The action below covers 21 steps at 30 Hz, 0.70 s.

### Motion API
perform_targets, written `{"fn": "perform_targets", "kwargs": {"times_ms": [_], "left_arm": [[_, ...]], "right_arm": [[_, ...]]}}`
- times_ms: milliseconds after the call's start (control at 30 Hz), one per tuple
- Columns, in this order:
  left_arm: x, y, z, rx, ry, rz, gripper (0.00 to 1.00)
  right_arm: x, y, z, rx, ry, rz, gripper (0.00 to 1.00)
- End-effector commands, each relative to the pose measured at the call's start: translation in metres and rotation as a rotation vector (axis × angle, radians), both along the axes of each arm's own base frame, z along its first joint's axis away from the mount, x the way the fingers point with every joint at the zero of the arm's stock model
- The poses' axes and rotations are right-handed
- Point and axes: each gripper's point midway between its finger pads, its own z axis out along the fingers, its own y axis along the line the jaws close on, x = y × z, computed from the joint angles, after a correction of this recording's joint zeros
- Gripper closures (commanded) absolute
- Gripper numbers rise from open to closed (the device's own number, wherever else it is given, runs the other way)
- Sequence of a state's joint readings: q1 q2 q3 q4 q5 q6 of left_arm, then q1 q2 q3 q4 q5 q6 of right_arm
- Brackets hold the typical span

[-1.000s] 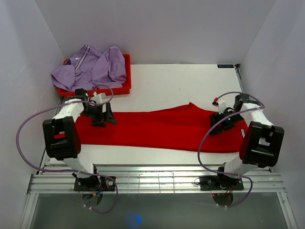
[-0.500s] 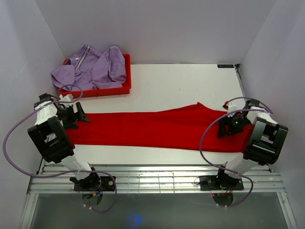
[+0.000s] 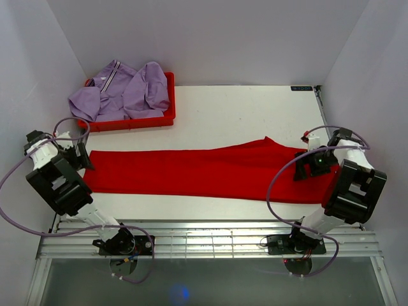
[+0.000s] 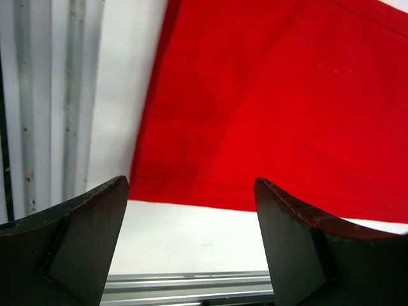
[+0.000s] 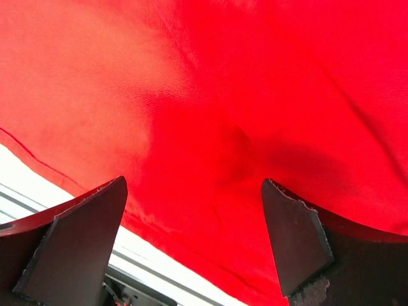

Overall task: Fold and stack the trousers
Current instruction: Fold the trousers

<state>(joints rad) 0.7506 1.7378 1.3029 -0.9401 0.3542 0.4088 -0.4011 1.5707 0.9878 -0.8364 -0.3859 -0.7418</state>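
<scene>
Trousers (image 3: pixel 204 172) lie below my left gripper (image 4: pixel 190 180), which hangs released and empty over the hem, and below my right gripper (image 5: pixel 191 182), also released, over the other end. They are stretched full length on the table (image 3: pixel 242 108), and I judge crosswise folding and stacking remain. The bin (image 3: pixel 127 122) holds a purple garment (image 3: pixel 121 89).

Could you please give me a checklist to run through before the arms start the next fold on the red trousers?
1. Left hand open and empty: ok.
2. Right hand open and empty: ok.
3. Left hand above the end corner of the red trousers: ok.
4. Trousers lying flat: not ok, a ridge rises near the right end.
5. Red bin of purple clothing apart from the trousers: ok.
6. Right hand touching the fabric: cannot tell.
</scene>
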Motion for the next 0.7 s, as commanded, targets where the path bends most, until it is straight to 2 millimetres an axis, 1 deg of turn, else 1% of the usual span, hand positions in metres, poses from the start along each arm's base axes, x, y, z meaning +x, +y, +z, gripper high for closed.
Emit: {"fn": "perform_targets", "kwargs": {"times_ms": [0, 67, 100, 133, 167, 200, 267, 300, 333, 400, 433, 467, 500, 567, 600, 633, 667], "left_arm": [[0.01, 0.029, -0.008, 0.097, 0.005, -0.031, 0.11], [0.015, 0.036, -0.013, 0.112, 0.005, -0.044, 0.15], [0.015, 0.037, -0.021, 0.101, 0.016, -0.053, 0.16], [0.016, 0.038, -0.024, 0.102, 0.019, -0.06, 0.17], [0.017, 0.041, -0.027, 0.117, 0.016, -0.071, 0.2], [0.017, 0.041, -0.033, 0.109, 0.022, -0.079, 0.21], [0.017, 0.039, -0.038, 0.099, 0.027, -0.101, 0.23], [0.017, 0.037, -0.041, 0.088, 0.025, -0.11, 0.28], [0.016, 0.034, -0.042, 0.083, 0.023, -0.117, 0.3], [0.009, 0.027, -0.049, 0.068, 0.028, -0.137, 0.33], [0.009, 0.023, -0.046, 0.069, 0.015, -0.143, 0.33], [0.008, 0.023, -0.046, 0.077, 0.007, -0.144, 0.33], [0.002, 0.017, -0.051, 0.071, 0.015, -0.147, 0.33], [0.001, 0.017, -0.048, 0.104, -0.003, -0.15, 0.32], [-0.006, 0.011, -0.056, 0.093, 0.017, -0.151, 0.32], [-0.008, 0.009, -0.059, 0.089, 0.025, -0.147, 0.32], [-0.011, 0.008, -0.063, 0.086, 0.041, -0.144, 0.32]], "right_arm": [[0.008, -0.006, 0.034, -0.027, -0.06, 0.007, 0.09], [0.009, -0.007, 0.044, -0.037, -0.076, 0.008, 0.06], [0.011, -0.008, 0.049, -0.047, -0.093, 0.008, 0.05], [0.012, -0.008, 0.055, -0.056, -0.115, 0.009, 0.04], [0.013, -0.009, 0.059, -0.065, -0.126, 0.01, 0.03], [0.015, -0.01, 0.065, -0.074, -0.146, 0.012, 0.02], [0.016, -0.012, 0.075, -0.089, -0.169, 0.008, 0.02], [0.018, -0.012, 0.08, -0.092, -0.175, 0.005, 0.02], [0.022, -0.016, 0.088, -0.112, -0.198, -0.002, 0.03], [0.026, -0.021, 0.097, -0.14, -0.22, -0.014, 0.05], [0.029, -0.026, 0.106, -0.166, -0.24, -0.031, 0.05], [0.031, -0.028, 0.109, -0.177, -0.248, -0.037, 0.06], [0.032, -0.03, 0.112, -0.186, -0.255, -0.042, 0.06], [0.035, -0.035, 0.118, -0.211, -0.268, -0.054, 0.06], [0.036, -0.036, 0.12, -0.22, -0.272, -0.058, 0.06], [0.037, -0.039, 0.123, -0.236, -0.277, -0.065, 0.06], [0.038, -0.041, 0.124, -0.242, -0.282, -0.071, 0.09]]}}
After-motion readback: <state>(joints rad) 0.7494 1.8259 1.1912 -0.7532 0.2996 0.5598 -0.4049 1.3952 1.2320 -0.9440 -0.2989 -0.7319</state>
